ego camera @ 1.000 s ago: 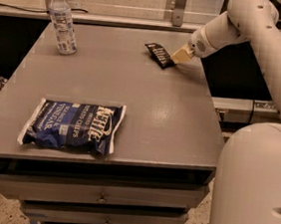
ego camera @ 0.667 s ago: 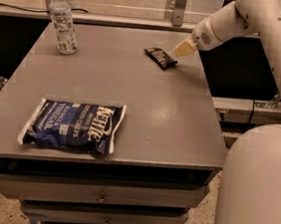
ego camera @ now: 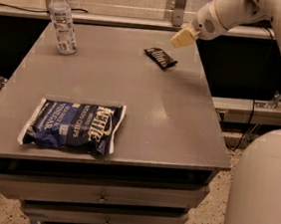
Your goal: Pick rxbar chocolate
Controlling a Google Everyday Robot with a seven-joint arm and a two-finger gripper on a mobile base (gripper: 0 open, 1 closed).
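Camera view: the gripper (ego camera: pixel 183 37) has lifted away above the far right corner. The rxbar chocolate (ego camera: pixel 160 57) lies unmoved on the surface (ego camera: pixel 180 118) there, not picked. Gripper wide or narrow? Cannot tell. Another descent looks needed.

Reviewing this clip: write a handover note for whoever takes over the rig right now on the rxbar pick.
Gripper: in the air over the table's far right part, just up and right of the bar, not touching it.
Rxbar chocolate: lying flat on the table, far right area.
Others: Kettle chips bag flat at the front left; water bottle upright at the far left.
Done: the bar is not yet picked.
Left: lower onto the bar, grasp it, lift.
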